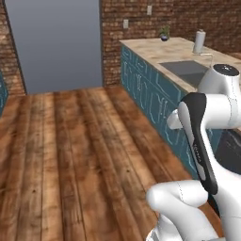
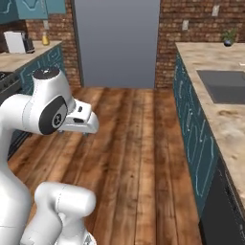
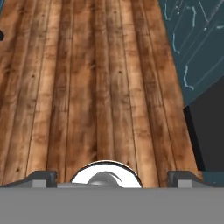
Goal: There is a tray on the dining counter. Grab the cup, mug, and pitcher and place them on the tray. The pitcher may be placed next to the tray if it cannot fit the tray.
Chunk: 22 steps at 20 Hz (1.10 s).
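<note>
My gripper (image 3: 112, 178) is open, its two dark fingertips (image 3: 43, 177) spread wide with nothing between them, and it points down at the wooden floor (image 3: 87, 87). The white hand (image 2: 81, 118) hangs above the floor between two rows of cabinets. On the far left worktop stands a small vessel with orange-yellow contents, which looks like the pitcher (image 2: 45, 38), well away from the gripper. The tray, the dining counter, the cup and the mug are out of view.
A marble worktop on teal cabinets (image 1: 155, 47) runs along the right, with a sink (image 1: 186, 68), a paper towel roll (image 1: 199, 42) and a small plant (image 1: 164, 33). A white appliance (image 2: 16, 42) stands on the left worktop. A grey door (image 1: 56, 42) lies ahead.
</note>
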Motion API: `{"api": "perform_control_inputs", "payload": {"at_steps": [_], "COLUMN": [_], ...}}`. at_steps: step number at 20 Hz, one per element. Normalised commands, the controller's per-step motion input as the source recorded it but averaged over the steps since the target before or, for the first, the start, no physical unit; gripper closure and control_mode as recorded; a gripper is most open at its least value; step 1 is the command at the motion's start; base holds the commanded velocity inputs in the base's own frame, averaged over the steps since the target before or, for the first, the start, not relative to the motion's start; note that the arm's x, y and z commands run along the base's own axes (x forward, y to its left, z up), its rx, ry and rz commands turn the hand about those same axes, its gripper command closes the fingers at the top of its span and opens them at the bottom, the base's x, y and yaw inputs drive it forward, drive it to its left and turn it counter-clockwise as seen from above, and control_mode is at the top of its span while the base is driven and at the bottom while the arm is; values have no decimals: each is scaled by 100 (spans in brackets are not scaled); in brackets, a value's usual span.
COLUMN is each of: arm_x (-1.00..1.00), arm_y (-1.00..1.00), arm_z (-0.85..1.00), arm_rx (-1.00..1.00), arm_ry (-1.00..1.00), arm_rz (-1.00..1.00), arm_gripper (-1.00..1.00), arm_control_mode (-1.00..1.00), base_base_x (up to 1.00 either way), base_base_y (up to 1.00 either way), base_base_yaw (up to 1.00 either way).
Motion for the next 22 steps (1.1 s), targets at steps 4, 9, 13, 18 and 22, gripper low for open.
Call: {"api": "perform_control_inputs", "payload": {"at_steps": [4,9,13,18,22], "arm_x": [0,0,0,0,0], "arm_y": [0,0,0,0,0], "arm_z": [0,0,0,0,0], "arm_rx": [0,0,0,0,0], "arm_ry": [0,0,0,0,0], "arm_rz": [0,0,0,0,0], "arm_gripper": [-100,-100,-100,-100,-100], "arm_control_mode": [100,100,100,100,100], "base_base_x": [100,100,100,100,100], "base_base_y": [11,13,18,17,17], "base_base_yaw": [0,0,0,0,0]}}
